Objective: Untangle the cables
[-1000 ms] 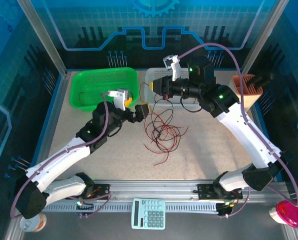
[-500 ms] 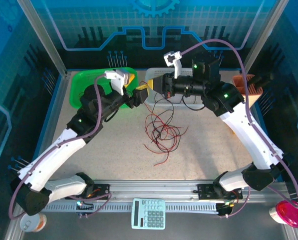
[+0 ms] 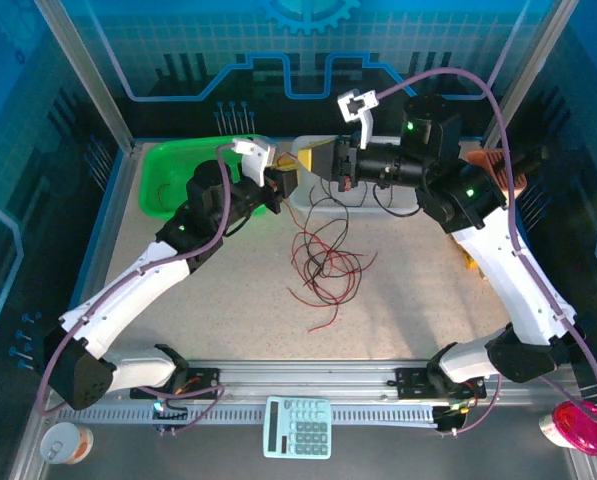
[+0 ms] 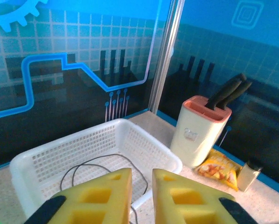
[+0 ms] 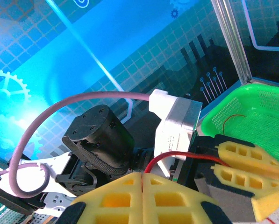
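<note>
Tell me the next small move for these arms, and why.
Probably close the left gripper fully. The red cable runs from the shut right gripper in between the left pads, which show a gap in the left wrist view; the tangle lies on the table.

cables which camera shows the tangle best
Top external: the whole tangle of cables lies on the table. Left wrist shows one black strand in the white basket; right wrist, a red strand pinched in its pads.
</note>
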### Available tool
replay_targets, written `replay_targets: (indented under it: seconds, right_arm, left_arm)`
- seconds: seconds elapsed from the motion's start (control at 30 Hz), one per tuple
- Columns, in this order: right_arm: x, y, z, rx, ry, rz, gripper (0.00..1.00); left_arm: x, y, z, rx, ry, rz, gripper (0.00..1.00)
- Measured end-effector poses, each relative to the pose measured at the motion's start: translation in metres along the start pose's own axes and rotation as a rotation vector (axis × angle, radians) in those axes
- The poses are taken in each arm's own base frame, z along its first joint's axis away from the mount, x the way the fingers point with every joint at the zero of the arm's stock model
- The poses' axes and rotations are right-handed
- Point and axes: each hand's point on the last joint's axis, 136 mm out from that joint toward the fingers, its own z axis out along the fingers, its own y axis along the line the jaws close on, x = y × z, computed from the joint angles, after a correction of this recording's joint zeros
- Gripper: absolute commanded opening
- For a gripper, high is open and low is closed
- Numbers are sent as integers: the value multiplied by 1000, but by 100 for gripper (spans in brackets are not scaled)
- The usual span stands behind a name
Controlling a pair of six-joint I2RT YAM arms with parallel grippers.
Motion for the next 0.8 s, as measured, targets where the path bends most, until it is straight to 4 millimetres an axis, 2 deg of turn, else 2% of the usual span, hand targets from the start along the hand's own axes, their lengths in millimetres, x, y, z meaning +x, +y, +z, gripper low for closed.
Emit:
replay_targets:
  seconds: [0.03,0.07,0.13,0.17,0.2,0.23,0.4,0.5,0.67,0.8]
  right_arm:
    - [-1,0,-1,3,-2,-1,0]
    - [-1,-2,-1,6,-4,-3,9]
    - [-1,-8,-2,20,-10,1,36]
    - [0,-12,-4,30,-14,2,46]
    - [2,-19,-6,45,-20,8,55]
    - [5,-26,-8,61,-23,15,60]
    - [23,-72,-20,170,-39,39,74]
    - [49,-94,-17,207,-17,29,79]
    - [87,-115,6,229,54,-27,80]
    - [96,-116,36,200,74,-90,77]
  left_arm:
    - [-2,-1,0,4,-8,-1,1]
    - [-4,-1,0,7,-14,-10,0]
    - [-5,-2,0,10,-19,-21,0]
    - [-5,-2,0,10,-20,-24,0]
    - [-6,-2,0,10,-21,-28,0]
    - [-6,-2,-1,10,-21,-37,0]
    - [-24,-4,-3,9,-50,-76,0]
    - [-45,-9,-8,21,-95,-111,0]
    - [-79,-18,-16,55,-160,-177,0]
    - [-106,-27,-23,96,-211,-222,0]
